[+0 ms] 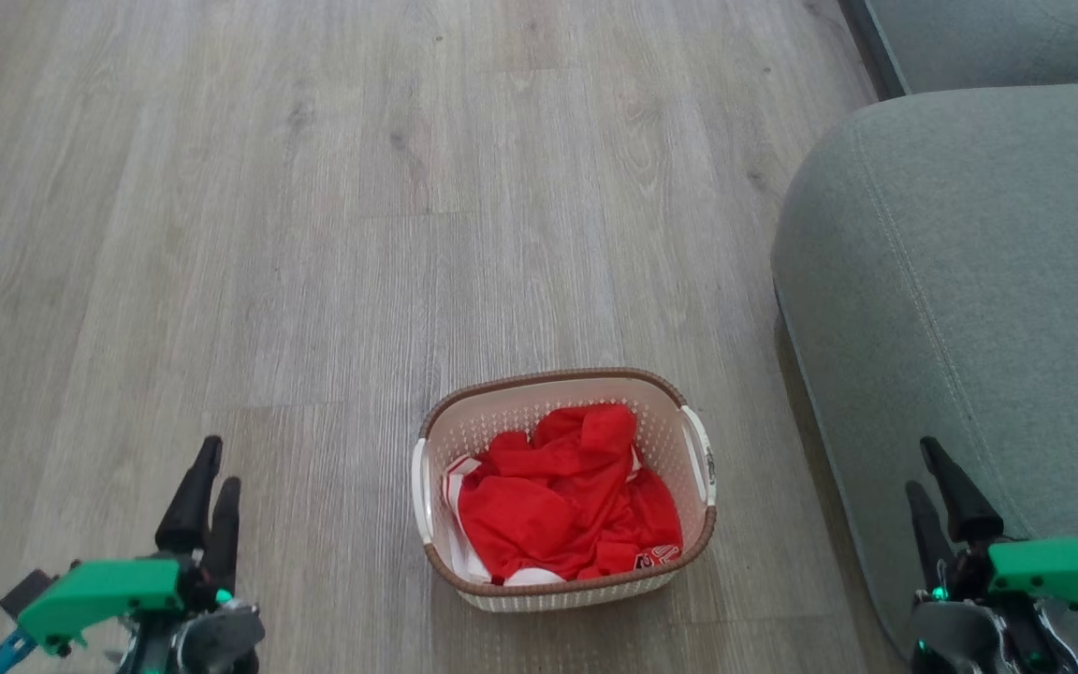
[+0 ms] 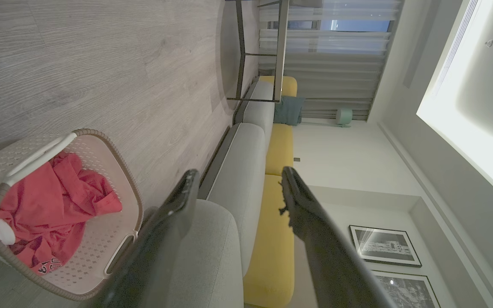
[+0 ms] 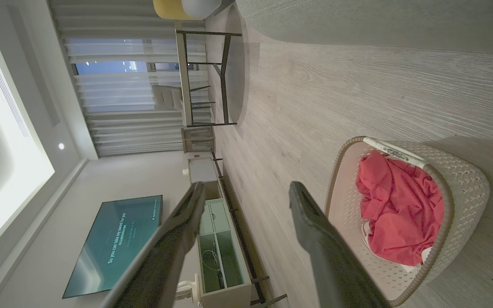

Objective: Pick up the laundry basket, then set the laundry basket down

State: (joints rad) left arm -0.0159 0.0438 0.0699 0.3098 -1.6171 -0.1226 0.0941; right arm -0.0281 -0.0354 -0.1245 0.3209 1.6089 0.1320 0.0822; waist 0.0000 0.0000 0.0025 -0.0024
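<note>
- Both pairs of jaws stand released and empty, low at either side of your head view.
- Between them, well apart from each, the laundry basket point(image 1: 576, 594) sits on the floor point(image 1: 314, 234) near the sofa point(image 1: 969, 281).
- You should close on the left handle point(image 1: 420, 491) and right handle point(image 1: 700, 454) together; an uneven lift would likely tip the red clothing point(image 1: 567, 487).

Perforated cream plastic laundry basket point(image 1: 665, 440) holds soft red cloth point(image 1: 558, 496) on matt wood-grain floor point(image 1: 314, 234).
</note>
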